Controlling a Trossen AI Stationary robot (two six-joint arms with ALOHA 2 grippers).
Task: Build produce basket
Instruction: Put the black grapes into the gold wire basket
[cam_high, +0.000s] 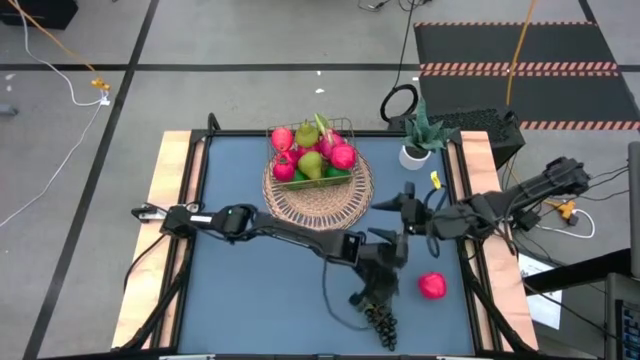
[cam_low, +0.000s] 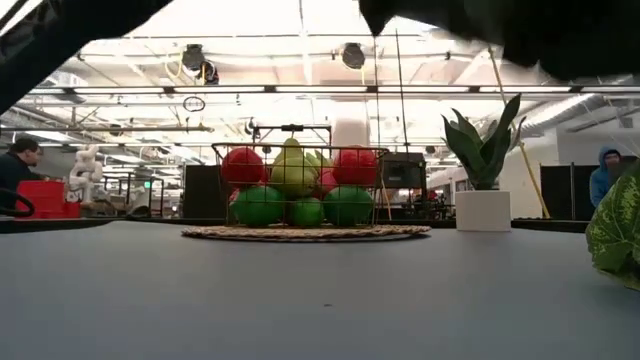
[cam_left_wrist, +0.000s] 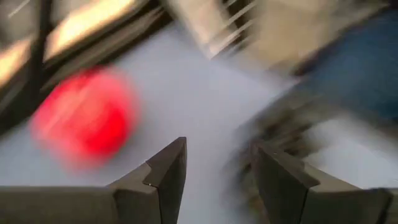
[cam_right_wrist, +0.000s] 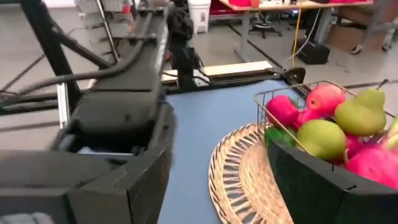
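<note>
My left gripper (cam_left_wrist: 214, 180) hangs over the table's (cam_high: 250, 300) near right part, fingers (cam_left_wrist: 168, 177) parted and holding nothing, just above the grapes (cam_high: 381, 322). A red apple (cam_high: 432, 286) lies near them, apart. My right gripper (cam_high: 407, 203), fingers spread and empty, waits beside the mat (cam_high: 320, 200). The basket (cam_high: 312, 152) stands on the mat, filled with fruit.

Round wicker mat (cam_high: 318, 192) on blue table (cam_high: 250, 290); potted plant (cam_high: 420, 135) at far right corner
</note>
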